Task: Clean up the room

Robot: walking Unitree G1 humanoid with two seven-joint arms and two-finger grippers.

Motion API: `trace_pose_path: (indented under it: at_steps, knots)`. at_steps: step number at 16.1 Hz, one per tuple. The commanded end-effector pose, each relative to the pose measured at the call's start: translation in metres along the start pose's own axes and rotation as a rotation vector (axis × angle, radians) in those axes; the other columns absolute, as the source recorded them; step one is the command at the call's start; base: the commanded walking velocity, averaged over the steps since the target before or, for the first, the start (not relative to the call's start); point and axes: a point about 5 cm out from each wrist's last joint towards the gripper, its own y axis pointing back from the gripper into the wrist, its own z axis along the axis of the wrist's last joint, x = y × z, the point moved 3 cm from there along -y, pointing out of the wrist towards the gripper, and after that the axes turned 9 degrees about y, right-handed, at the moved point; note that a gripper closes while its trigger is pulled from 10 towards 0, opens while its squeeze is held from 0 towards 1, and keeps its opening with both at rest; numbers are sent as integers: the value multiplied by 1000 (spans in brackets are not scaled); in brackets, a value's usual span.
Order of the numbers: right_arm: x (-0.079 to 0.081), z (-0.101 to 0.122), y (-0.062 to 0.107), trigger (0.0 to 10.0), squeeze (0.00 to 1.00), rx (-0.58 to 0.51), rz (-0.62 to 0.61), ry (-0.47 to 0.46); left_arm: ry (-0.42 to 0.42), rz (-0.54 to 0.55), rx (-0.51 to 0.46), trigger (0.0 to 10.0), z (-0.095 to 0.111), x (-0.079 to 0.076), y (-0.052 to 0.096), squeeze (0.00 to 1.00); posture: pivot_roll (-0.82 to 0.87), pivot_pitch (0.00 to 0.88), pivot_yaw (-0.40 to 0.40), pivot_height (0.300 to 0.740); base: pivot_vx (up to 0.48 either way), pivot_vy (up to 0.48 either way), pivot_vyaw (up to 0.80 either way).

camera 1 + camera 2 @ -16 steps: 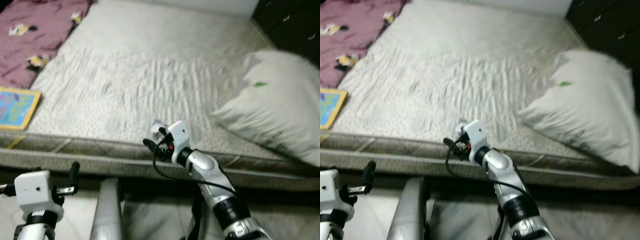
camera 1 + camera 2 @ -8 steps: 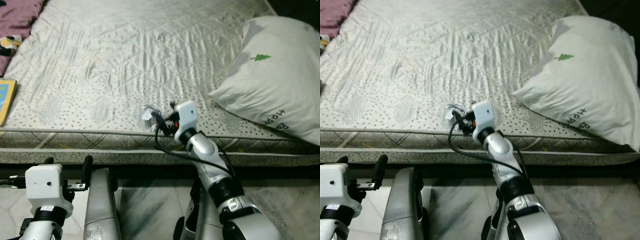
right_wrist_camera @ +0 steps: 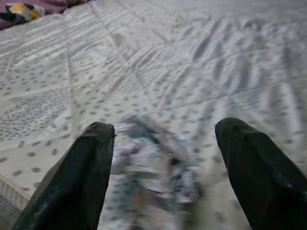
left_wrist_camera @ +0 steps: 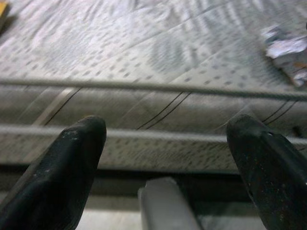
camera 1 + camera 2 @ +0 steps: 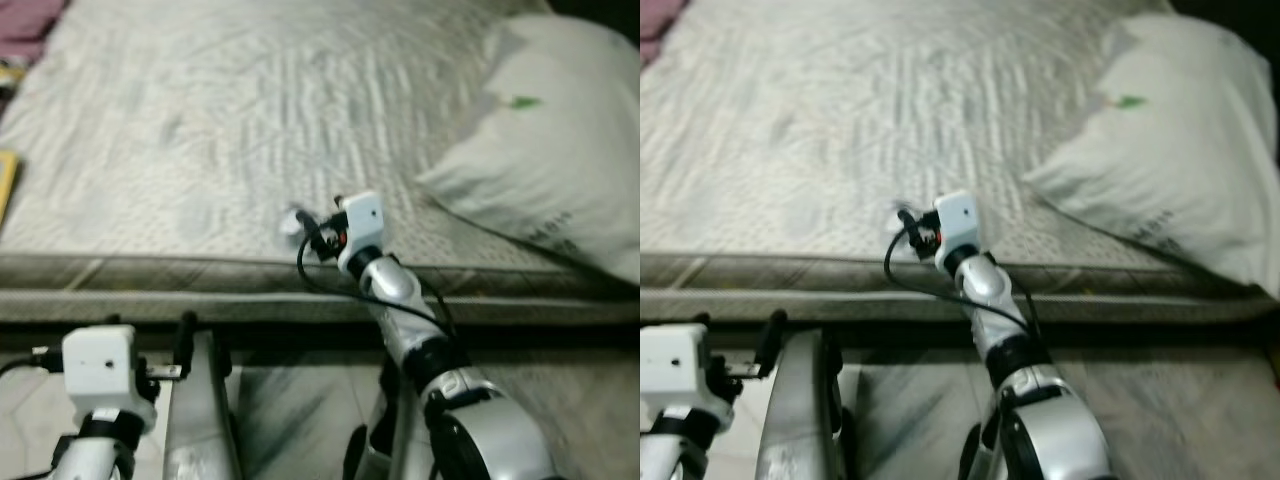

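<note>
Wrapper point(image 3: 153, 177), crumpled and pale, lies on the mattress point(image 5: 200, 130) close to its near edge, and the right gripper point(image 3: 160, 167) is lined up right over it. Both black fingers point(image 3: 81, 177) are spread wide, one on each side of the scrap, nothing clasped yet. That straddle looks deliberate: the arm reaches forward from the floor over the mattress edge so the jaws can close on the litter from both sides (a pinch seems to be the step in hand, judging by the alignment).

From the head views the same wrapper point(image 5: 291, 221) is just a small whitish blob in front of the wrist housing, too blurred to read. The right wrist view gives what they can't: the crinkled, printed surface and the scrap sitting squarely in the gap between the fingers.

Left gripper point(image 4: 168, 158) hangs low beside the mattress edge, fingers apart and empty, apparently idle. Its wrist view catches the mattress side panel and, further along the top, that same wrapper from the side.

Pillow point(image 5: 550, 170) rests on the mattress well apart from the wrapper, towards the robot's right.
</note>
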Motion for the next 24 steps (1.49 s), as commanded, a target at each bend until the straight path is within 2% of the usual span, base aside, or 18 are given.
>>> trace_pose_path:
  at_steps: [1,5,8,10,11,13,17,18,19,22,23,24]
  knots:
    - [9,4,-5,10000,0,-14,11,0,3,20,14,10000,-1,3,4,0,162,289,-116,515,0,0,800]
    - [18,4,-10,10000,0,-1,5,-15,9,17,24,10000,-2,1,3,0,167,287,-118,515,0,0,0]
    - [34,-7,-11,10000,0,68,-19,54,8,15,22,10000,-2,-1,2,0,187,278,-127,515,0,0,0]
    - [39,-13,-10,10000,0,103,-13,95,8,17,22,10000,-2,-1,1,0,191,275,-130,515,0,0,0]
    - [40,-22,-7,10000,0,154,-4,131,7,17,22,10000,-3,-1,1,0,190,272,-132,515,0,0,0]
    - [38,-28,-5,10000,0,189,-12,132,9,17,23,10000,-3,-1,0,0,187,266,-132,515,0,0,0]
    - [38,-29,-4,10000,0,189,-14,119,9,17,23,10000,-3,-1,0,0,187,266,-132,515,0,0,0]
    - [36,-30,-4,0,0,193,-22,107,13,18,23,10000,-4,-1,-2,0,185,258,-136,515,0,0,0]
    - [34,-31,-4,0,0,202,-33,110,16,20,22,10000,-4,0,-5,0,184,257,-136,515,0,0,0]
    - [32,-37,-1,0,0,244,-51,205,15,23,21,10000,-4,0,-6,0,183,258,-136,515,0,0,0]
    - [31,-41,0,1059,0,264,-54,234,15,25,21,10000,-4,0,-7,0,182,259,-137,515,0,0,0]
    - [29,-44,2,824,0,282,-60,261,16,26,22,10000,-5,0,-7,0,182,259,-137,515,0,0,0]
